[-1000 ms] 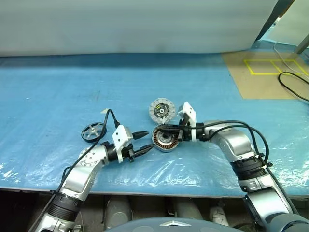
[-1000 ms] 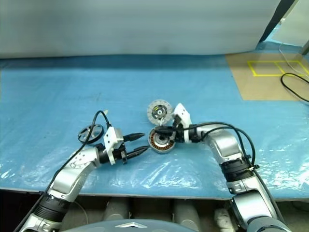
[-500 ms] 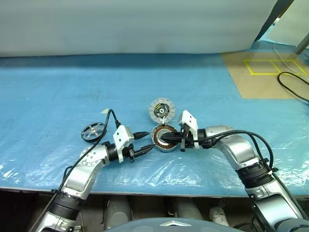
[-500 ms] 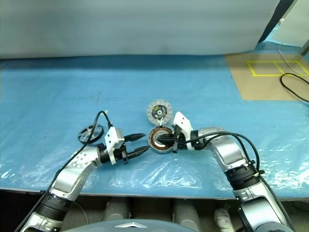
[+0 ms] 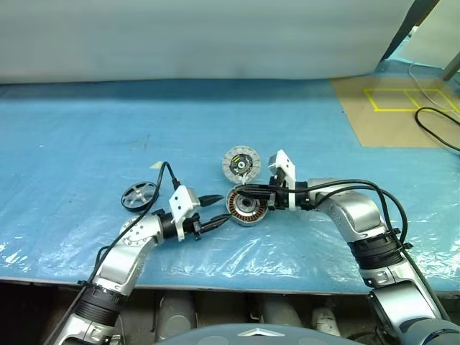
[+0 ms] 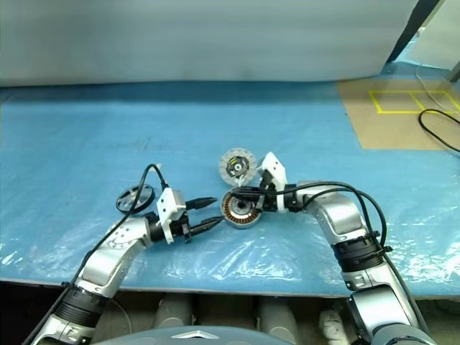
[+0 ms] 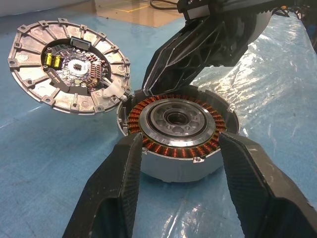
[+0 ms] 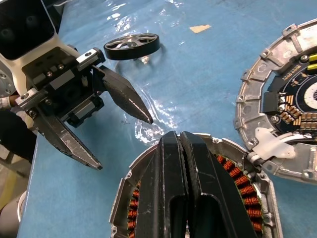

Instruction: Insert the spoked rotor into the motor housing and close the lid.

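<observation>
The motor housing (image 5: 246, 207), silver with copper windings, lies flat on the blue sheet. Just behind it, rim to rim, lies the lid (image 5: 241, 164) with its segmented face and dark centre up. The spoked rotor (image 5: 139, 195) rests flat on the sheet to the left, beyond my left arm. My left gripper (image 5: 222, 208) is open and level, its fingertips (image 7: 130, 148) at the housing's (image 7: 178, 126) left side, one before each flank. My right gripper (image 8: 177, 138) is shut with nothing in it, reaching from the right over the housing's far rim beside the lid (image 8: 292, 104).
Crinkled clear plastic (image 5: 287, 251) covers the blue sheet near the table's front edge. A brown board with yellow tape lines (image 5: 402, 100) and a black cable (image 5: 438, 126) lie at the far right. A pale wall (image 5: 215, 36) stands behind the table.
My right gripper dipped toward the housing's middle half a second ago and is back over its far rim, still shut. The left gripper and all the parts stayed put.
</observation>
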Action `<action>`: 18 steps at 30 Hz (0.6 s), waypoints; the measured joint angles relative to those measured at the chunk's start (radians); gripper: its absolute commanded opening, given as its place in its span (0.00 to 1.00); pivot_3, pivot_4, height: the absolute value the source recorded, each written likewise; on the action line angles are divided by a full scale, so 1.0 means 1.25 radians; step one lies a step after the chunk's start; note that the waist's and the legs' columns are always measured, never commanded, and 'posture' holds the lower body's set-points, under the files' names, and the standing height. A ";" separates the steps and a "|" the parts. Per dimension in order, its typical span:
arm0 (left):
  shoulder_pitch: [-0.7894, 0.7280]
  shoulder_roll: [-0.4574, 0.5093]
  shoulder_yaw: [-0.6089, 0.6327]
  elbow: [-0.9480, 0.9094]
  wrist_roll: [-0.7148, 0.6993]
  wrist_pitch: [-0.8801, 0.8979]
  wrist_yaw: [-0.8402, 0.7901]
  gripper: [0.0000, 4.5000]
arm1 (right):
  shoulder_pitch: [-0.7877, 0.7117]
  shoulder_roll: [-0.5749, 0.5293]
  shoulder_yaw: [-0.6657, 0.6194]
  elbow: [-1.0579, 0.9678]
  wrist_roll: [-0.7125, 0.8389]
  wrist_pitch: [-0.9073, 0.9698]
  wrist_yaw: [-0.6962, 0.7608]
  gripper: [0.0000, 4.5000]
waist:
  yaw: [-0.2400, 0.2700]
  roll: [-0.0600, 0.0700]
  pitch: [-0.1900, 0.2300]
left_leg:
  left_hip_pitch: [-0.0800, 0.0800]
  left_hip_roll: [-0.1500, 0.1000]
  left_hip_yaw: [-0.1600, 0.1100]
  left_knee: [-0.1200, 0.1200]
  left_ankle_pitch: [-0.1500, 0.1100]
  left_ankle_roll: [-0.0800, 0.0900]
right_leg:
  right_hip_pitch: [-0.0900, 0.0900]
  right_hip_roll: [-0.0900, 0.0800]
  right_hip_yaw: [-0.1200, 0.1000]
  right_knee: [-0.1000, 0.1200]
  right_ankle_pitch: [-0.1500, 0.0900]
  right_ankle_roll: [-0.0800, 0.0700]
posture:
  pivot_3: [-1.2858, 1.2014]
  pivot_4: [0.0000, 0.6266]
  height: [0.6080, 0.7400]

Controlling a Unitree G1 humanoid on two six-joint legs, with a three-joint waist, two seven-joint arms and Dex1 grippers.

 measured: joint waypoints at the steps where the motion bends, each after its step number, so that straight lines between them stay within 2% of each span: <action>1: -0.001 0.000 0.000 0.000 0.000 0.000 0.000 0.58 | 0.010 -0.016 0.029 0.004 -0.032 -0.027 0.001 0.01 | 0.002 0.000 0.000 | 0.000 0.000 0.000 0.000 0.000 0.000 | 0.000 0.000 0.000 0.000 0.000 0.000 | 0.52 0.24 1.00; 4: -0.001 0.001 0.001 0.005 0.001 0.000 0.000 0.58 | 0.022 -0.020 0.054 0.008 -0.061 -0.088 0.007 0.01 | 0.001 0.000 0.000 | 0.000 0.000 0.000 0.000 0.000 0.000 | 0.002 0.000 0.000 0.000 0.000 0.000 | 0.52 0.24 1.00; 9: -0.001 0.000 0.001 0.005 0.001 0.000 0.000 0.58 | 0.022 -0.018 0.052 0.016 -0.062 -0.098 0.006 0.01 | 0.000 0.000 0.000 | 0.001 0.000 0.000 0.000 0.000 0.000 | 0.003 0.000 0.000 0.000 0.000 0.000 | 0.52 0.24 1.00; 18: -0.005 -0.002 0.002 0.002 -0.002 0.002 0.001 0.58 | -0.001 -0.004 -0.066 -0.034 0.064 0.053 -0.003 0.01 | 0.000 0.000 0.000 | 0.000 0.000 0.000 0.000 0.000 0.000 | 0.000 0.000 0.000 0.000 0.000 0.000 | 0.52 0.24 1.00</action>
